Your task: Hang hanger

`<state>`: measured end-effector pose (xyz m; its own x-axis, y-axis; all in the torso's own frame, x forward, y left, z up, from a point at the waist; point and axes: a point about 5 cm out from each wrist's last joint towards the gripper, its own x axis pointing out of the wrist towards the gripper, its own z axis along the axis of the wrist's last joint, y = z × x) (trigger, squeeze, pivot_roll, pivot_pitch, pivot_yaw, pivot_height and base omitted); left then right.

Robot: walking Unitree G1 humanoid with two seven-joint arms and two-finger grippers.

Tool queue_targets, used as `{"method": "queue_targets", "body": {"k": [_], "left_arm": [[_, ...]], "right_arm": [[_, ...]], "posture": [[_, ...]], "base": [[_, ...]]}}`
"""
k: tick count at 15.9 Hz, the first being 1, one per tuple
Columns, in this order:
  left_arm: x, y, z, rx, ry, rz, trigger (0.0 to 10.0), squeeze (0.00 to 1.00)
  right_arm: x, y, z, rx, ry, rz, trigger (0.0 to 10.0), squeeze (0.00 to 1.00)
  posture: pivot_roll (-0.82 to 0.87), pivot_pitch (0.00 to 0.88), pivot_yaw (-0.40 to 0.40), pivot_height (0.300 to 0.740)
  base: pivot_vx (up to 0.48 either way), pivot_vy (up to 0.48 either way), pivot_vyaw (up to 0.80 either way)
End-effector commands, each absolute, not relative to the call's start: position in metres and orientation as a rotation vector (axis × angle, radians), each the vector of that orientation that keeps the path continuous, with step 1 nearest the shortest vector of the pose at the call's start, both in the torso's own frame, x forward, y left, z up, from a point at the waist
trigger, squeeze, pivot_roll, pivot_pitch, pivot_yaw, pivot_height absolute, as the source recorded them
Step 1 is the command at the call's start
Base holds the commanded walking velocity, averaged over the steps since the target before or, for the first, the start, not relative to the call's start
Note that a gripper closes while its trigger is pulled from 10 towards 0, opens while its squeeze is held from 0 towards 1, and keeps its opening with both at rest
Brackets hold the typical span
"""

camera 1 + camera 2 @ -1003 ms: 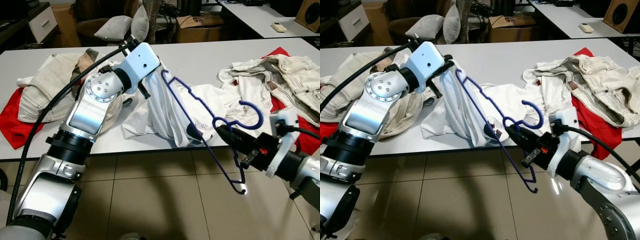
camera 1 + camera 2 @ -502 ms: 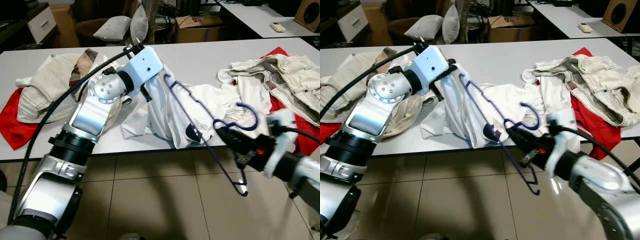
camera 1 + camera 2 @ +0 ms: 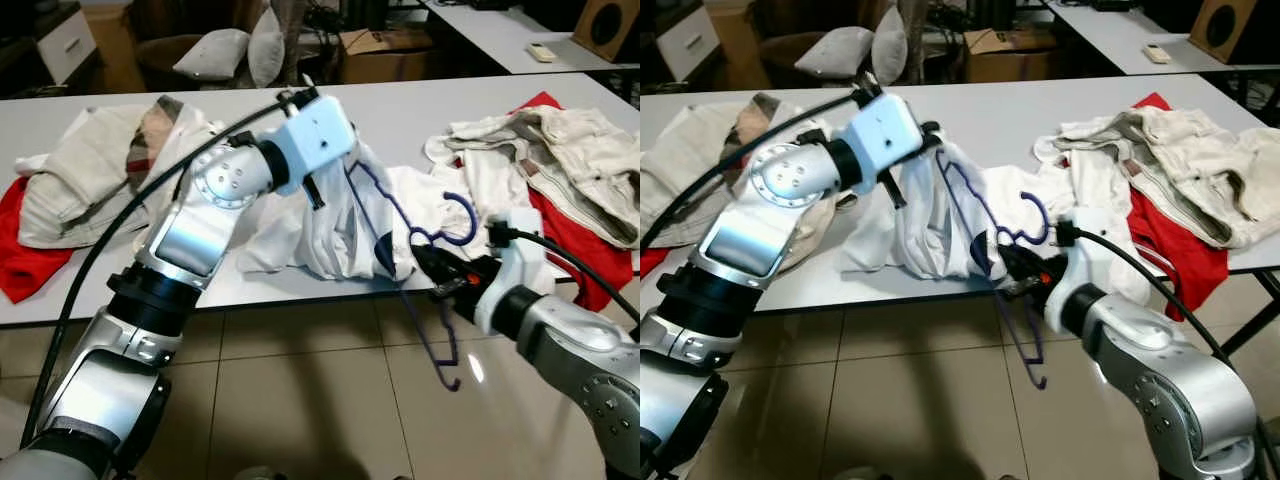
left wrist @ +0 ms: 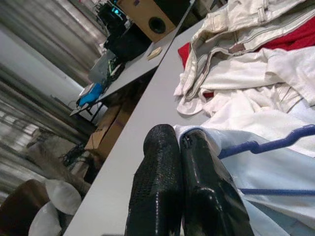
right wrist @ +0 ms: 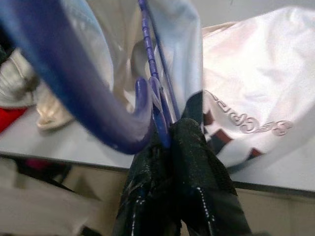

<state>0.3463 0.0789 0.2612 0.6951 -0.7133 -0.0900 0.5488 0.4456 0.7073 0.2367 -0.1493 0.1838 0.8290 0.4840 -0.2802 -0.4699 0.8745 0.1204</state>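
Hanger (image 3: 400, 232) (one) pinched by right gripper (image 3: 428, 266) | left gripper (image 4: 183, 147) clamps white shirt (image 3: 335, 225)

Unreadable mirrored lettering on the white shirt (image 5: 256, 93).

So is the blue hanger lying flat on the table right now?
No, the right gripper holds the blue hanger up by its neck, one end hanging below the table edge.
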Motion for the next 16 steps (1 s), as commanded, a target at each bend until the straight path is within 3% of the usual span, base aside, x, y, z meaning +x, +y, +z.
{"method": "queue_targets", "body": {"k": [1,3,5,9,11,16], "left_arm": [[0.347,0.077,0.271,0.809,-0.267,-0.759,0.0,0.0],[0.352,0.084,0.283,0.782,-0.307,-0.665,0.0,0.0],[0.359,0.108,0.309,0.749,-0.366,-0.526,0.0,0.0],[0.365,0.144,0.333,0.8,-0.392,-0.383,0.0,0.0],[0.365,0.152,0.332,0.83,-0.381,-0.362,0.0,0.0],[0.347,0.122,0.279,0.885,-0.34,-0.715,0.0,0.0]], "right_arm": [[0.231,-0.139,0.19,0.108,0.302,0.562,10.0,0.0],[0.22,-0.135,0.172,0.201,0.401,0.552,10.0,0.0],[0.218,-0.151,0.154,0.281,0.485,0.388,10.0,0.0],[0.232,-0.182,0.162,0.392,0.422,0.156,10.0,0.0],[0.237,-0.183,0.172,0.467,0.374,0.15,10.0,0.0],[0.258,-0.175,0.183,0.835,0.25,0.193,10.0,0.0]], "posture": [[-0.14,0.0,-0.002,0.74],[-0.14,0.0,-0.007,0.74],[-0.14,0.0,-0.012,0.74],[-0.13,0.0,-0.012,0.74],[-0.13,0.0,-0.013,0.74],[-0.12,0.0,-0.017,0.74]], "base": [[0.0,0.0,0.0],[0.0,0.0,0.0],[0.0,0.0,0.0],[0.0,0.0,0.0],[0.0,0.0,0.0],[0.0,0.0,0.0]]}}
